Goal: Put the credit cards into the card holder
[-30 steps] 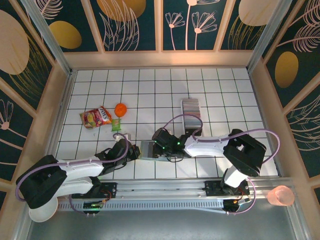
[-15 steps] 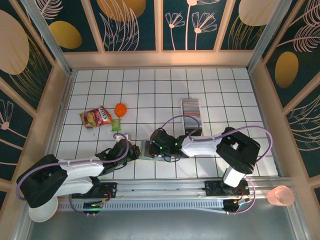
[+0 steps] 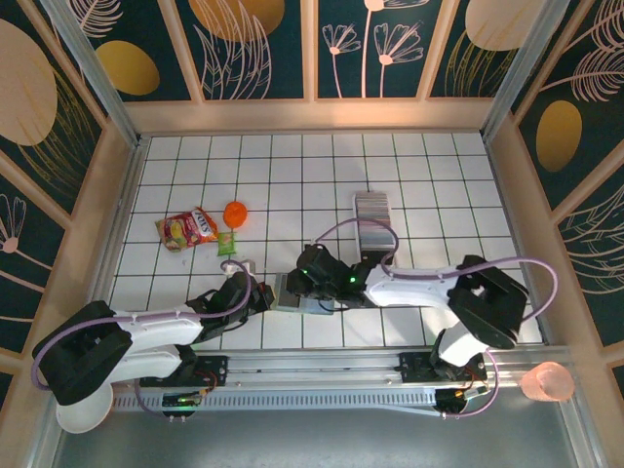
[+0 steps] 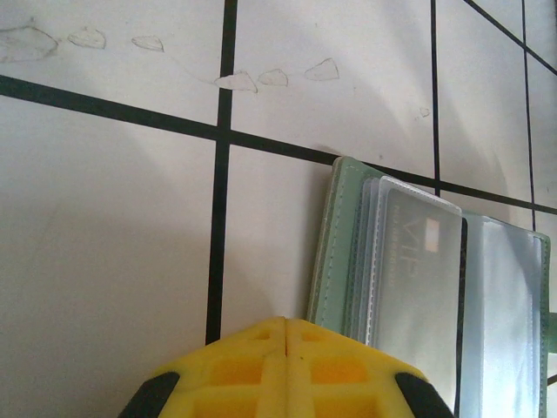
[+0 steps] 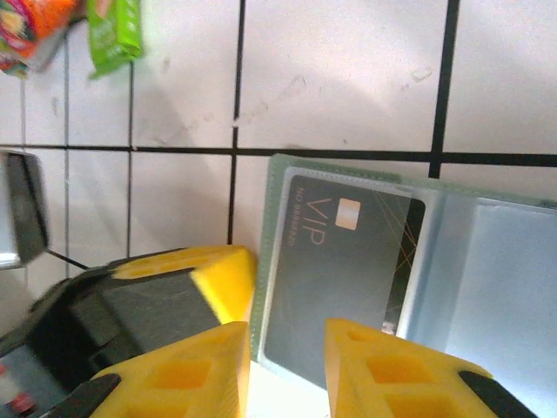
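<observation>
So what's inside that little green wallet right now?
A dark grey card marked VIP sits in a clear sleeve of the open card holder. The neighbouring sleeve looks empty. The right gripper covers the card's lower edge.

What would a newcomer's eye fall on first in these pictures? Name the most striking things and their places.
The open sage-green card holder lies near the table's front middle: the left gripper, shut, sits at its edge, the right gripper hovers open above it. A grey VIP card lies in a clear sleeve. Behind, a striped row of credit cards stands edge-on.
</observation>
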### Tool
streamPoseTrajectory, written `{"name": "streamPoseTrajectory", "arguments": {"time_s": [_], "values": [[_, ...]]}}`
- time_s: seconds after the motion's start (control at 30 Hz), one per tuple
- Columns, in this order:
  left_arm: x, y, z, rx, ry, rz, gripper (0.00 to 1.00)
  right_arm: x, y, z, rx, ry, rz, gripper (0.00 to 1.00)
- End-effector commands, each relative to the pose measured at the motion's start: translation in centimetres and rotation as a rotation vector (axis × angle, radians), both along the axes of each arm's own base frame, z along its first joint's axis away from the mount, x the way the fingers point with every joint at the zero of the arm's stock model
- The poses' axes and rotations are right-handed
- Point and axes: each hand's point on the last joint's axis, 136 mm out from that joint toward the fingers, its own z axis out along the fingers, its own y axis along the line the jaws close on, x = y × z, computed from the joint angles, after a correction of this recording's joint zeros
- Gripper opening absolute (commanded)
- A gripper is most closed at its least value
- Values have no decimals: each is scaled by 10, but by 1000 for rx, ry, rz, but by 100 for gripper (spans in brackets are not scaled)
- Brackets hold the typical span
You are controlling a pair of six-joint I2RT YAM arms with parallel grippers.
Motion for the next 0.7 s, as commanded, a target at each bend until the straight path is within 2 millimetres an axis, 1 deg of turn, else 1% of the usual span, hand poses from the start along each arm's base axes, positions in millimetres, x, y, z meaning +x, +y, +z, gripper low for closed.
{"name": "streamPoseTrajectory", "arguments": {"time_s": [0.0,0.07,0.17,0.27,0.37,0.5,0.67], "values": [[-19,-2,-14,-5,78,-46,0,-9,-38,-12,-115,7,-87,29],[-20,-4,-14,-16,83,-55,0,-19,-54,-22,-155,33,-112,31],[-21,-7,-12,-32,83,-63,0,-33,-72,-38,-197,76,-142,32],[-22,-10,-12,-37,87,-71,0,-41,-80,-50,-205,105,-155,32],[-24,-11,-14,-35,98,-83,0,-42,-80,-54,-210,113,-163,33],[-27,-11,-15,-32,102,-91,0,-38,-75,-54,-206,98,-166,33],[-27,-8,-14,-32,96,-85,0,-32,-73,-45,-217,72,-176,33]]}}
